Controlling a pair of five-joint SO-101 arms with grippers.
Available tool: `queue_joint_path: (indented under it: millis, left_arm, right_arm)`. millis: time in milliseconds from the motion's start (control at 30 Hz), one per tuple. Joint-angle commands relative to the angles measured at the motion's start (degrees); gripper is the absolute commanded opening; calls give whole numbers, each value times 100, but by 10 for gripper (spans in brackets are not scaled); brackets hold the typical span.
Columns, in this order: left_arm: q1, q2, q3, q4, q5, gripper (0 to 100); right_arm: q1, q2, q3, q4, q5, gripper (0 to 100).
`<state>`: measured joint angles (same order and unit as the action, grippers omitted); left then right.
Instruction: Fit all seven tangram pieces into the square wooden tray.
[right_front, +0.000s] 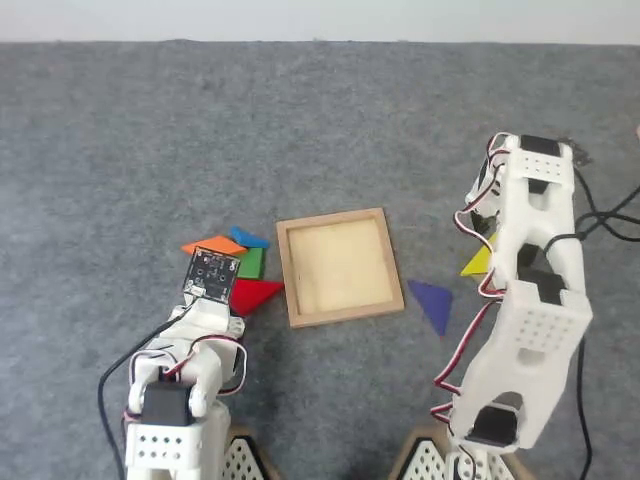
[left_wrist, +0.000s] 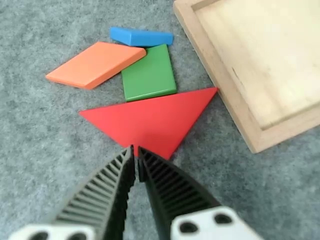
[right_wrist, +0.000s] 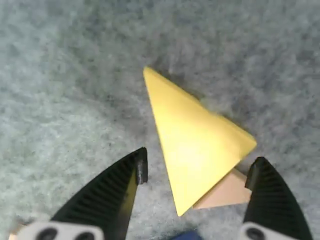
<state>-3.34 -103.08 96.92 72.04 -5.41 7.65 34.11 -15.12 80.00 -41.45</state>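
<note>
The square wooden tray (right_front: 332, 219) lies empty mid-table. Left of it are a red triangle (right_front: 255, 295), a green square (right_front: 250, 263), an orange parallelogram (right_front: 213, 245) and a blue piece (right_front: 248, 238). My left gripper (left_wrist: 135, 150) is shut, its tips at the near edge of the red triangle (left_wrist: 150, 120), with nothing held. Beyond the triangle lie the green square (left_wrist: 149, 75), orange parallelogram (left_wrist: 95, 64) and blue piece (left_wrist: 141, 36), with the tray (left_wrist: 212, 62) beside them. My right gripper (right_wrist: 197, 170) is open above a yellow triangle (right_wrist: 195, 145), which rests partly on a tan piece (right_wrist: 222, 192).
A purple triangle (right_front: 432, 300) lies on the grey carpet between the tray and the right arm (right_front: 530, 300). The yellow triangle (right_front: 478, 262) peeks out beside that arm. Bare carpet stretches behind the tray.
</note>
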Motion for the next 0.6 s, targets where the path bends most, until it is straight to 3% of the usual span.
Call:
queue_joint_path:
  millis: [0,300,567]
  left_arm:
    - [-35,-123,-48,26,53,15]
    - [-35,-123,-48,26,53,15]
    - [-35,-123,-48,26,53,15]
  right_arm:
    - [101,101,-334,119,378,314]
    - [277,541,-721,127,1002,314]
    - [242,822,-897,303,1011,310]
